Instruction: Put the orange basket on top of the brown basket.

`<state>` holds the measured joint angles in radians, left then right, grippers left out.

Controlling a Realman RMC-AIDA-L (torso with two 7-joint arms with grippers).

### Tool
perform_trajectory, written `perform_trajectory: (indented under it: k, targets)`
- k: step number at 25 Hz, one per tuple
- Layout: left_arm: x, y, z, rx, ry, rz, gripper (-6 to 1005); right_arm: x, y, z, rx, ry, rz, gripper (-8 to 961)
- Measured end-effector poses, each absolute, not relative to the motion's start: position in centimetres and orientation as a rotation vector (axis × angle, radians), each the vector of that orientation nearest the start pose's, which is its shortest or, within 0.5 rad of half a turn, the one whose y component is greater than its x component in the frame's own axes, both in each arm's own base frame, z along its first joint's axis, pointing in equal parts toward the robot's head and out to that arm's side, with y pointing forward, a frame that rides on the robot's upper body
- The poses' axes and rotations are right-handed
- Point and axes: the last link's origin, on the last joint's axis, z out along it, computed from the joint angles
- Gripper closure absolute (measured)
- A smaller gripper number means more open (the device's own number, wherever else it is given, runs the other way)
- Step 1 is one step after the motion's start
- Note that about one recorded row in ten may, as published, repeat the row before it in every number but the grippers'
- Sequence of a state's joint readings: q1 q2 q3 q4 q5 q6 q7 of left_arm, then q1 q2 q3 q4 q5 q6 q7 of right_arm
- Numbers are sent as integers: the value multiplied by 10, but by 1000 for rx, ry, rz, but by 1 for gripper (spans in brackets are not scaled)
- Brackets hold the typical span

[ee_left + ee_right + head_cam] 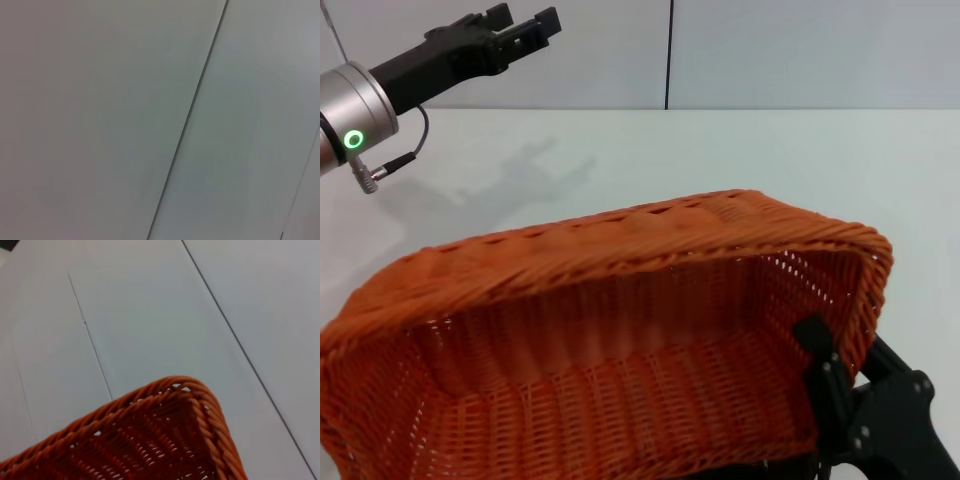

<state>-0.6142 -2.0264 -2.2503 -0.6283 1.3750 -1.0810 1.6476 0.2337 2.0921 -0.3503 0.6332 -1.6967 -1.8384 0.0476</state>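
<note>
Orange basket tilted, short end pinched by right hand, left hand spread, far above.

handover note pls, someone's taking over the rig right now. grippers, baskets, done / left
Right gripper: clamped on the near right wall of the orange basket, which is lifted and tilted close under the head camera.
Left gripper: raised far left above the table, empty, fingers open, idle.
Brown basket: just a sliver in view, under the orange one at the bottom edge of the head view.
Done: orange basket picked up.
Left: set the orange basket on top of the brown one, release.
</note>
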Motion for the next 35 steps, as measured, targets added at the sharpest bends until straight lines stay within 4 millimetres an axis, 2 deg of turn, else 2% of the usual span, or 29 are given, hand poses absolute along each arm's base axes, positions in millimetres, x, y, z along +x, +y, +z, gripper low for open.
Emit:
perform_trajectory:
  k: [3, 9, 19, 22, 27, 30, 31, 32, 33, 35]
  targets:
    - [-221, 426, 52, -2137, -764, -1016, 155, 230, 147, -88, -1792, 624, 1388, 771]
    - [-220, 426, 50, -2139, -764, -1020, 155, 233, 147, -86, -1796, 619, 1377, 562]
    - [-219, 428, 54, -2123, -760, -1029, 154, 243, 157, -75, -1789, 544, 1378, 396]
    - [-218, 429, 57, -2094, -761, -1053, 155, 255, 172, -58, -1764, 501, 1419, 379]
    - [-221, 427, 64, -2039, -746, -1096, 154, 285, 217, -14, -1763, 480, 1447, 379]
    - [-222, 426, 67, -2015, -739, -1122, 154, 302, 248, 20, -1764, 468, 1391, 379]
    - [-231, 417, 75, -1922, -710, -1218, 154, 308, 261, 34, -1761, 476, 1351, 379]
    - [-231, 417, 75, -1922, -710, -1218, 154, 313, 271, 44, -1753, 479, 1318, 379]
    - [-238, 411, 79, -1871, -691, -1260, 154, 322, 293, 70, -1730, 481, 1225, 379]
    - [-238, 411, 79, -1871, -691, -1260, 153, 323, 301, 77, -1719, 483, 1199, 379]
